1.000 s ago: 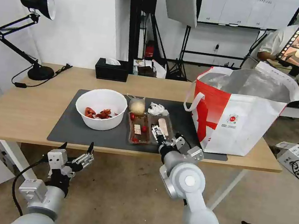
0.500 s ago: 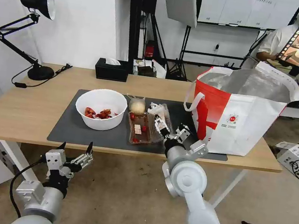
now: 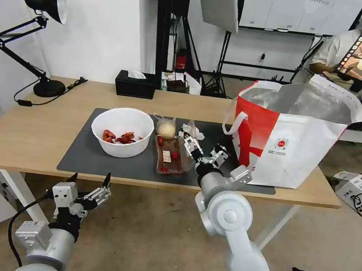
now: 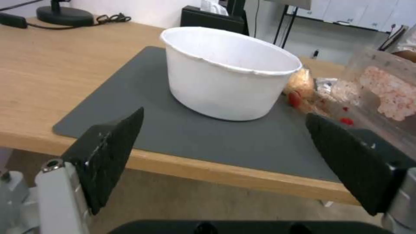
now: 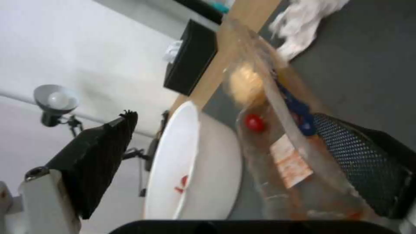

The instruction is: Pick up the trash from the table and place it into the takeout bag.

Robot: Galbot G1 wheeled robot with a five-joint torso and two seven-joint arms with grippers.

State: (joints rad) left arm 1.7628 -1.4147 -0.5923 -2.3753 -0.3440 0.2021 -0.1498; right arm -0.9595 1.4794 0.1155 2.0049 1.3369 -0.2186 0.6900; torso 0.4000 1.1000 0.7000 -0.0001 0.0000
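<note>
The right claw [image 3: 206,150] is reaching over the worktop's [image 3: 33,132] near edge with its fingers apart around the lid of the clear tray [image 3: 170,156]. The tray is sitting on the grey mat [image 3: 109,163] between the white bowl [image 3: 121,131] and the takeout bag [image 3: 288,141]. The left claw [image 3: 88,185] is held in front of the near edge, fingers wide apart, holding nothing.

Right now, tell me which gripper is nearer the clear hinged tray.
Right. The right gripper is at the clear hinged tray, tipping its lid up; the left gripper waits in front of the table edge.

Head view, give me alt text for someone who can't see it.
The right gripper reaches over the clear hinged tray on the table's dark mat, between a white bowl and the red-and-white takeout bag. The left gripper is held open in front of the table edge.
</note>
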